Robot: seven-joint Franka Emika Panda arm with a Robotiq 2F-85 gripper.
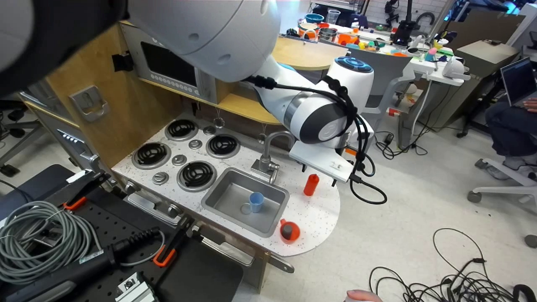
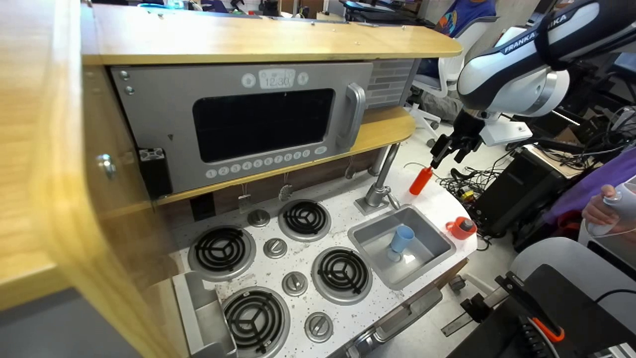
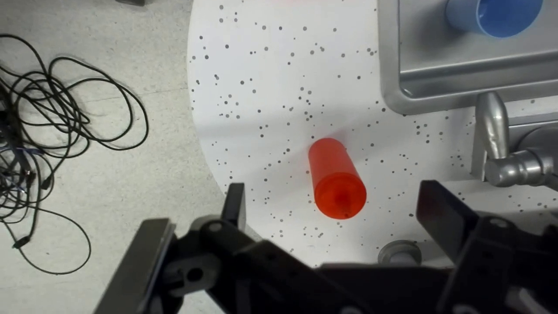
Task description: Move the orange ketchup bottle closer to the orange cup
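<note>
The orange ketchup bottle stands upright on the white speckled counter, behind the sink's corner near the faucet. It also shows in an exterior view and in the wrist view. The orange cup stands near the counter's rounded front end, with a dark grey object inside; it also shows in an exterior view. In the wrist view the cup is out of view except for a faint red tint at the top edge. My gripper is open above the bottle, one finger on each side, not touching it.
A metal sink holds a blue cup. The faucet stands beside the bottle, its handle near one finger. A wooden shelf hangs over the counter's back. The counter's rounded edge drops to the floor.
</note>
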